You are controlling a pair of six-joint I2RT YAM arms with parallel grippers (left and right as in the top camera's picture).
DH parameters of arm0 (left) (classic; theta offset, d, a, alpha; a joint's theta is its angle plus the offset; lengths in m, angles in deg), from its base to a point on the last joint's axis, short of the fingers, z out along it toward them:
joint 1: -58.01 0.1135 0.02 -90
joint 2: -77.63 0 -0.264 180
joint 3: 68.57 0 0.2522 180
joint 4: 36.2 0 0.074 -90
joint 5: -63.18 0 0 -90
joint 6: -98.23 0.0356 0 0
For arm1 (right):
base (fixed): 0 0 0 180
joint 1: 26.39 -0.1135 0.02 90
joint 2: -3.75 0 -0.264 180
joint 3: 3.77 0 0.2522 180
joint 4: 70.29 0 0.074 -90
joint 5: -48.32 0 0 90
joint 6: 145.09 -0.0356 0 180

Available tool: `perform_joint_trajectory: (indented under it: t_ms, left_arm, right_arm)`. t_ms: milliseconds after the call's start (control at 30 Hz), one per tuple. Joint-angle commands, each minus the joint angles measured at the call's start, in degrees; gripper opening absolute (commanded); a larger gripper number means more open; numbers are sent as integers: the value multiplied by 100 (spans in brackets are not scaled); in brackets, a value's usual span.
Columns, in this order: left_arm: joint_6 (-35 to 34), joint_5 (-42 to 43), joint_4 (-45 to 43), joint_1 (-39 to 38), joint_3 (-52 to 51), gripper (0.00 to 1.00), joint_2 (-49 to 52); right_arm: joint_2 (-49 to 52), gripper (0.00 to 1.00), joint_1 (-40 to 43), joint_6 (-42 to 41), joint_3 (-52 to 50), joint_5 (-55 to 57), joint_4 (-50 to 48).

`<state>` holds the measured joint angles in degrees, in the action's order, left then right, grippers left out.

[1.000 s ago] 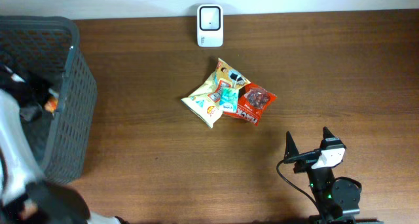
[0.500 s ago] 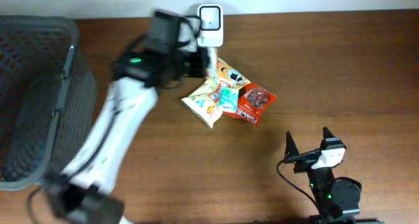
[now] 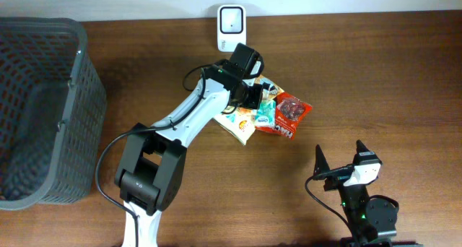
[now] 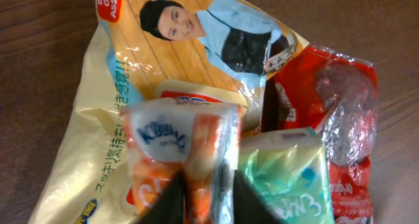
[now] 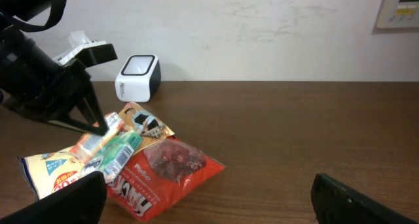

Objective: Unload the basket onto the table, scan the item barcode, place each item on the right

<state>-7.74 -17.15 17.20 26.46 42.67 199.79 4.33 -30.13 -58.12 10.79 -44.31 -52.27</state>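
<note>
- Left gripper [image 4: 208,188]: orange-and-white packet [image 4: 196,142] between its fingertips, cannot tell whether clamped or loose
- Right gripper [image 3: 338,159]: jaws wide apart, red snack bag [image 5: 167,168] ahead, leftward

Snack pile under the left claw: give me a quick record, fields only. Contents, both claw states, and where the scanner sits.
pile: yellow snack bag, red packet, green pack, orange-and-white pack on top
left claw: over the pile, fingers either side of the orange-and-white pack; grip unclear
right claw: open, holding nothing, well clear of the pile
scanner: white, beyond the pile
basket: dark, far left
barcode: visible on the green pack
</note>
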Motion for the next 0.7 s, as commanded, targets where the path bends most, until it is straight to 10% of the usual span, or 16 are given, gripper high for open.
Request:
perform_joint_trajectory:
  t_ms: [0,200,467,533,667]
  left_arm:
    - [46,-649,44,76,-9,31,94]
    - [39,-1528,702,710,385,54,13]
    - [22,-160,1296,951,931,79,-553]
    - [22,634,1274,929,931,73,-634]
    - [22,553,1298,365,741,13,-310]
  right_arm:
    - [-37,98,-37,-24,-48,9,7]
    - [-37,98,-37,-24,-48,9,4]
    - [-37,98,-37,-24,-48,9,4]
    - [-37,98,-37,-24,-48,9,4]
    - [-37,98,-37,-26,-48,9,4]
